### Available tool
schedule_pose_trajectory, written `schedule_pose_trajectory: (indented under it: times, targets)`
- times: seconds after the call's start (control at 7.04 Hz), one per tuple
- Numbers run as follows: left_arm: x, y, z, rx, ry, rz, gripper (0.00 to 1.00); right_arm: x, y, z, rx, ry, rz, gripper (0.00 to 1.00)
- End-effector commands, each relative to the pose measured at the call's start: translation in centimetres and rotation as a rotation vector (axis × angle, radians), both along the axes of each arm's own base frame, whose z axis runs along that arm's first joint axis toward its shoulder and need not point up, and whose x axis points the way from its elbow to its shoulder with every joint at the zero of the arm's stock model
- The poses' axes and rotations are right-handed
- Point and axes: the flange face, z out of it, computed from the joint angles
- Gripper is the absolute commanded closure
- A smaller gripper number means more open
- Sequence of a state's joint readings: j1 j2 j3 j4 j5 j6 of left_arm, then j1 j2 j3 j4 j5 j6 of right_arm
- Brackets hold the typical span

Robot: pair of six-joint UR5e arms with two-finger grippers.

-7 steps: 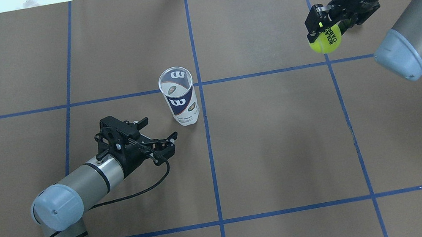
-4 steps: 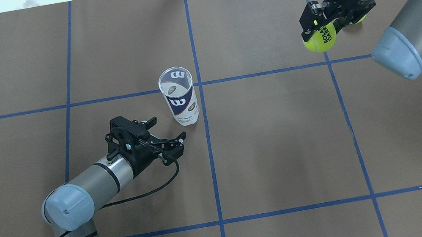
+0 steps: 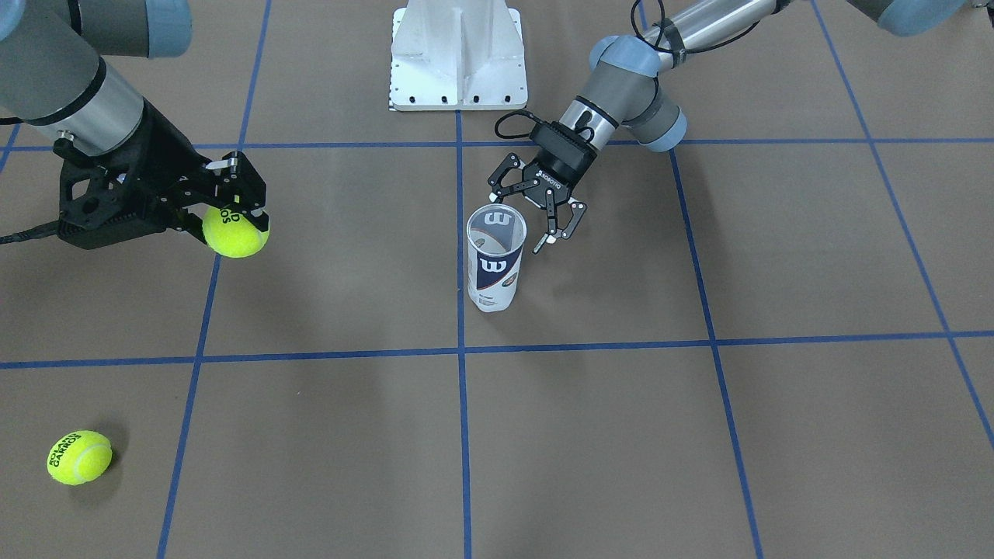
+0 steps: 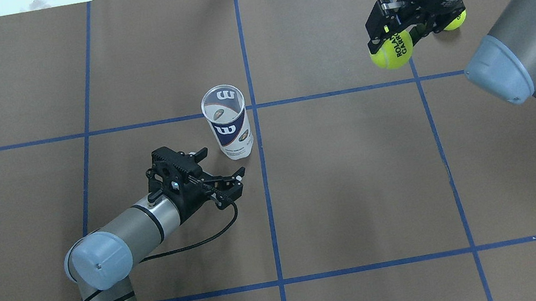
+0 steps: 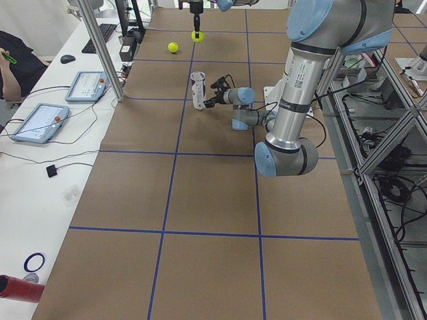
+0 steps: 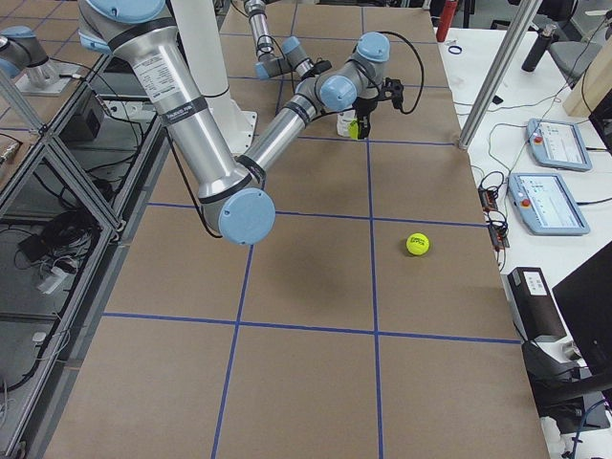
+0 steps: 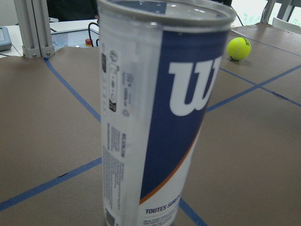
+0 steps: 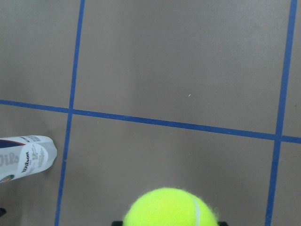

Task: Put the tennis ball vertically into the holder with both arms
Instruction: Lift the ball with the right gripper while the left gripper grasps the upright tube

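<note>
The holder (image 4: 226, 124) is a clear can with a navy-and-white "W" label, standing upright and open-topped near the table's middle. It also shows in the front view (image 3: 495, 264) and fills the left wrist view (image 7: 160, 113). My left gripper (image 4: 220, 165) is open and empty, low, just beside the can's base, apart from it (image 3: 518, 222). My right gripper (image 4: 390, 43) is shut on a yellow tennis ball (image 4: 391, 51), held above the table far right of the can (image 3: 235, 231). The ball fills the bottom of the right wrist view (image 8: 171, 207).
A second tennis ball (image 3: 79, 457) lies on the table beyond the right gripper, also in the overhead view (image 4: 454, 20) and the right-side view (image 6: 417, 244). The white pedestal base (image 3: 458, 54) stands at the robot's edge. Blue tape lines cross the brown table.
My left gripper has moved right, closer to the can's base, still open. My right gripper has carried the ball leftward and slightly farther back, uncovering the second ball behind it.
</note>
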State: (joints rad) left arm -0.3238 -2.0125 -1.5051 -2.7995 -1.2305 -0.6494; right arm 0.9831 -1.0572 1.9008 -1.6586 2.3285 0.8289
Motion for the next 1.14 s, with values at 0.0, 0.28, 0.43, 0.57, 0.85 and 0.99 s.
schedule_pose_trajectory:
  times: [0.0,0.28,0.43,0.57,0.85,0.99]
  targets:
    - [0.4,-0.3,-0.6,0.003,0.004,-0.003,0.02,-0.5,0.2,-0.2,-0.012,-0.001,0.003,1.00]
    - [0.1,-1.0,-0.8,0.021,-0.008,-0.015,0.02,-0.6,0.1,-0.1,-0.014,0.001,0.004,1.00]
    - [-0.1,-1.3,-0.8,0.021,-0.010,-0.021,0.02,-0.7,0.1,0.0,-0.015,0.003,0.003,1.00]
    - [0.0,-1.7,-0.5,0.025,-0.022,-0.026,0.02,-0.8,0.1,0.0,-0.015,0.004,0.004,1.00]
    - [0.5,-2.3,-1.1,0.027,-0.020,-0.033,0.02,-0.9,0.1,-0.2,-0.012,0.002,0.003,1.00]
    - [1.5,-2.8,-1.4,0.025,-0.023,-0.047,0.02,-0.9,0.0,-0.3,-0.011,0.003,0.004,1.00]
